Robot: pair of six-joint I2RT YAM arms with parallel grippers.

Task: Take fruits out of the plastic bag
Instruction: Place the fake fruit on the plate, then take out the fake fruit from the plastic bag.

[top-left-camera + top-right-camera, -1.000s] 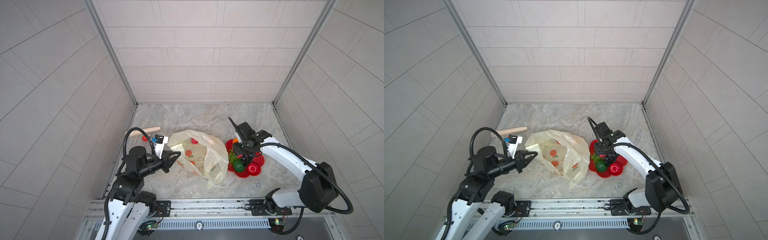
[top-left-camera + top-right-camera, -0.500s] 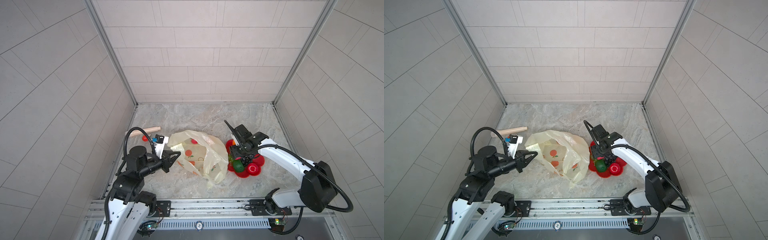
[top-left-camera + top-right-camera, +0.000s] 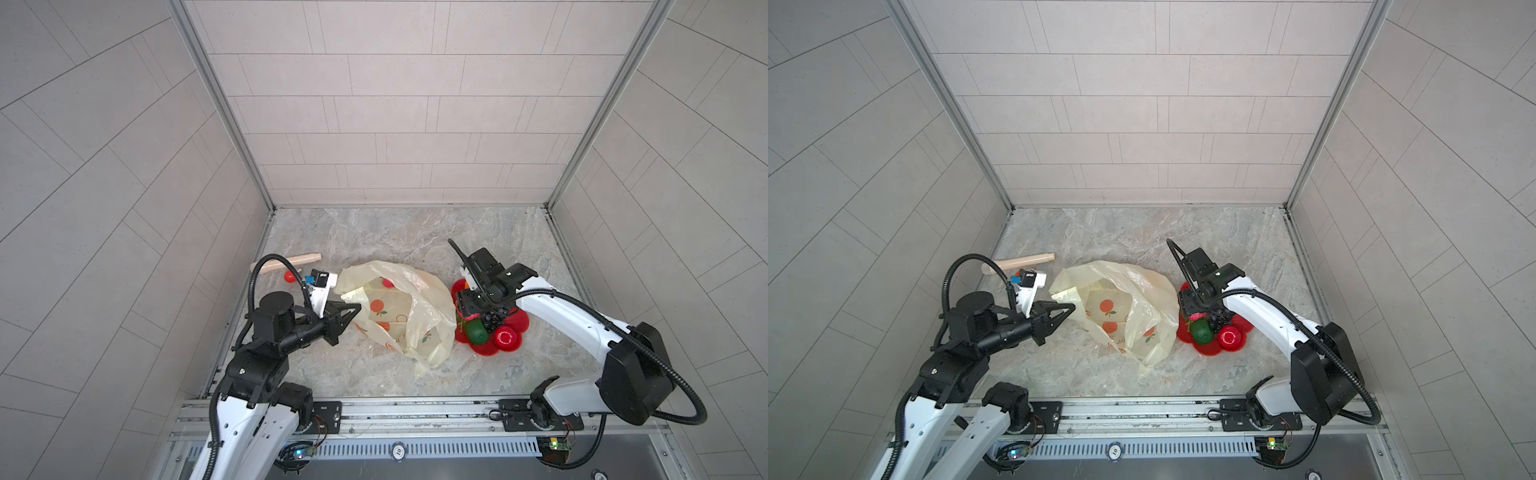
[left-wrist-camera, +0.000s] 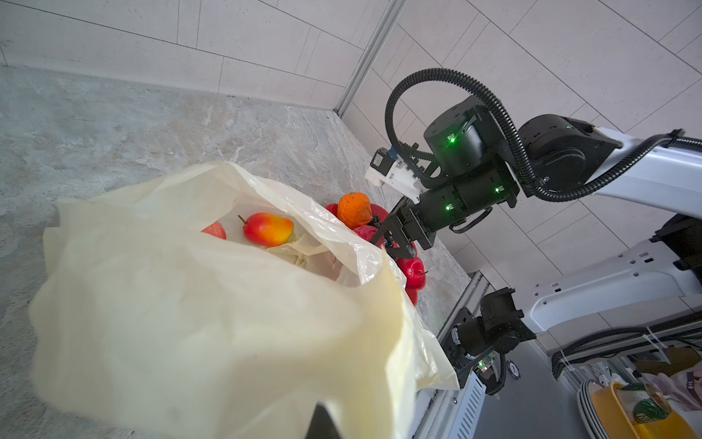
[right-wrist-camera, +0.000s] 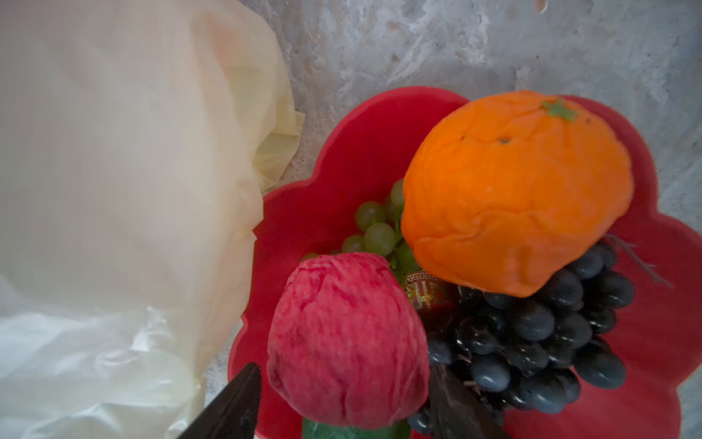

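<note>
Fruits (image 3: 476, 332) mostly sit heaped on the red plate (image 3: 521, 328), centre right in both top views, with your right tool (image 3: 467, 311) hanging low over the heap. The plastic bag (image 3: 399, 307) lies on the bench (image 3: 374, 232) just left of the plate. Your left tool (image 3: 354, 309) is pinched shut on the bag's left rim, holding the mouth up.

From the left wrist, a peach (image 4: 267, 229) lies deep in the bag, its long axis crosswise, stem pointing away from the right tool. A reddish piece (image 4: 214, 230) beside it is mostly behind the film; you cannot tell what it is.

From the right wrist, the fingers (image 5: 235, 406) stand spread either side of a pink fruit (image 5: 349, 342) resting on the heap, apparently loose around it rather than gripping. Your right arm is at the pink fruit, so the next move likely carries it over the bag's wall into the bag.
</note>
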